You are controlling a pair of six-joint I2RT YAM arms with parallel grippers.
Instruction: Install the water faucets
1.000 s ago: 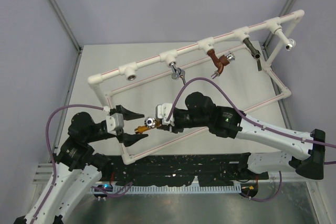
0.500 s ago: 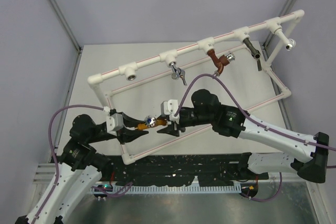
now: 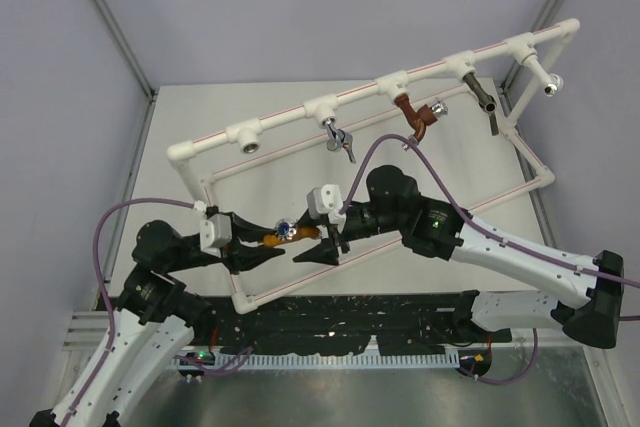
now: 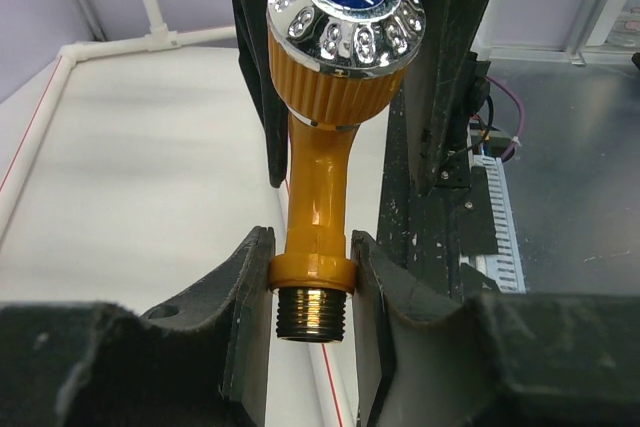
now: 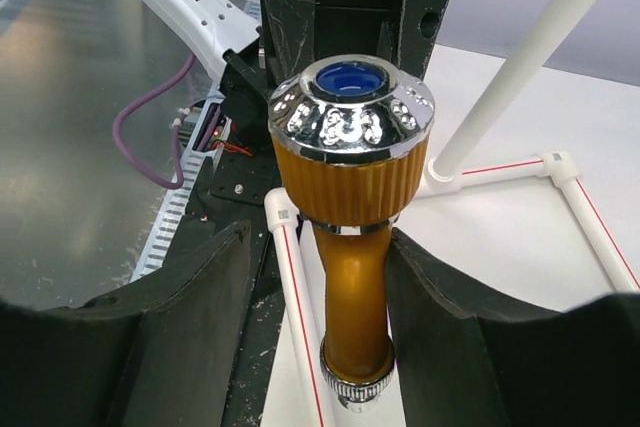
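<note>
Faucet sits inside my right gripper with slack on one side only, and the white pipe frame lies well below.

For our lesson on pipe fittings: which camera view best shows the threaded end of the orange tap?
Left wrist: the threaded end sits close and sharp, just below the left hand's grip. Right wrist shows mainly the knob; the top view shows the tap tiny.
</note>
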